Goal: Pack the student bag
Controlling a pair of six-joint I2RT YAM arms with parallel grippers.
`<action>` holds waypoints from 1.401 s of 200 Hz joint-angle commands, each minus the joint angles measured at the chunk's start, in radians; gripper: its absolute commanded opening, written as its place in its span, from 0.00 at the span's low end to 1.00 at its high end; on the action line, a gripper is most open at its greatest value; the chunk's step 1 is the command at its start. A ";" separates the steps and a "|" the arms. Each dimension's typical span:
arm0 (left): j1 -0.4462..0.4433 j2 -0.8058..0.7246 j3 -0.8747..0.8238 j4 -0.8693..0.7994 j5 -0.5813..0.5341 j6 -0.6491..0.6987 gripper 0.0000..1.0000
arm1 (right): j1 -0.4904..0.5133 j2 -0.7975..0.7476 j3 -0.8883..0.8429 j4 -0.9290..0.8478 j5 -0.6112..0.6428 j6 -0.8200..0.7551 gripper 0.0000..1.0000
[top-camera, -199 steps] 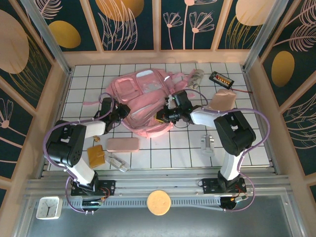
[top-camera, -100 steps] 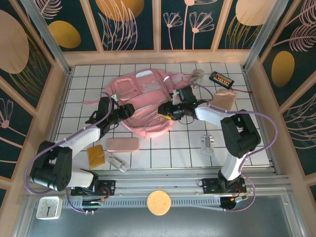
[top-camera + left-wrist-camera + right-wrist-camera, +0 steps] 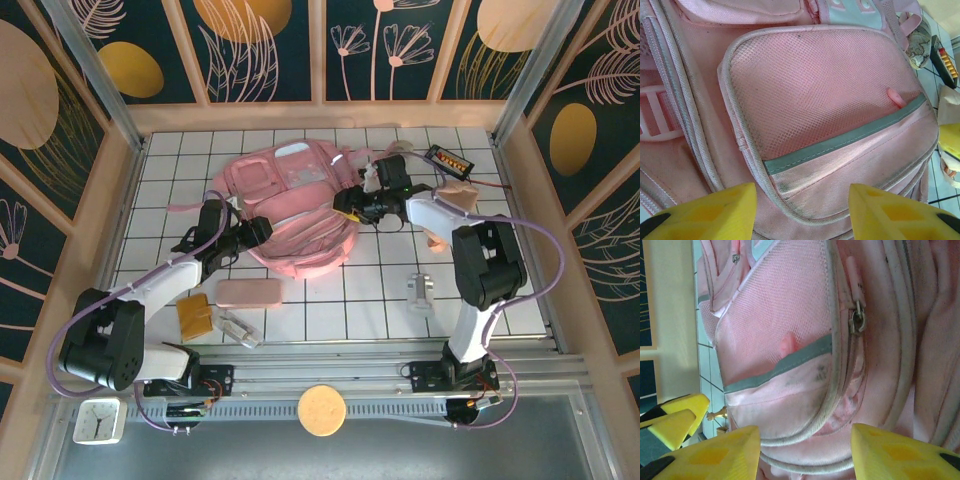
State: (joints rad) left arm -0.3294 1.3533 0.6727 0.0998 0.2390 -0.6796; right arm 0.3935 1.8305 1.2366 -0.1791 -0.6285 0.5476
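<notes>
The student bag (image 3: 295,205), a large pink backpack, lies flat in the middle of the tiled table. Its mesh front pocket (image 3: 820,85) with a grey-green strip faces the left wrist camera. My left gripper (image 3: 258,230) is at the bag's near left edge, its yellow fingers (image 3: 705,212) apart over the pocket's piped rim, holding nothing. My right gripper (image 3: 350,205) is at the bag's right side, also open (image 3: 805,452), with the zip track and a metal zip pull (image 3: 858,320) just beyond its fingers.
A flat pink pencil case (image 3: 248,292), a tan wallet (image 3: 195,315) and a clear item (image 3: 235,328) lie near the left arm. A black case of orange and red pieces is at the back right and a small grey object (image 3: 420,290) at the front right. Wooden walls ring the table.
Both grippers have opened. The left arm has stretched out toward the bag's left edge. The right gripper has moved up and to the right along the bag's side.
</notes>
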 commanded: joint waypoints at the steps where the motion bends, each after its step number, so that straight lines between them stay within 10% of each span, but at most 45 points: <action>1: -0.002 -0.025 -0.010 -0.024 0.011 0.028 0.52 | -0.004 0.034 0.025 -0.066 0.025 -0.019 0.52; 280: -0.001 -0.090 -0.074 -0.066 0.008 0.094 0.55 | 0.091 0.050 0.106 0.205 -0.033 0.162 0.35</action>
State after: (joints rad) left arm -0.3294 1.2846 0.6094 0.0593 0.2386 -0.6312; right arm 0.4648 1.9026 1.2915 -0.0929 -0.6067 0.6418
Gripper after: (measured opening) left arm 0.547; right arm 0.349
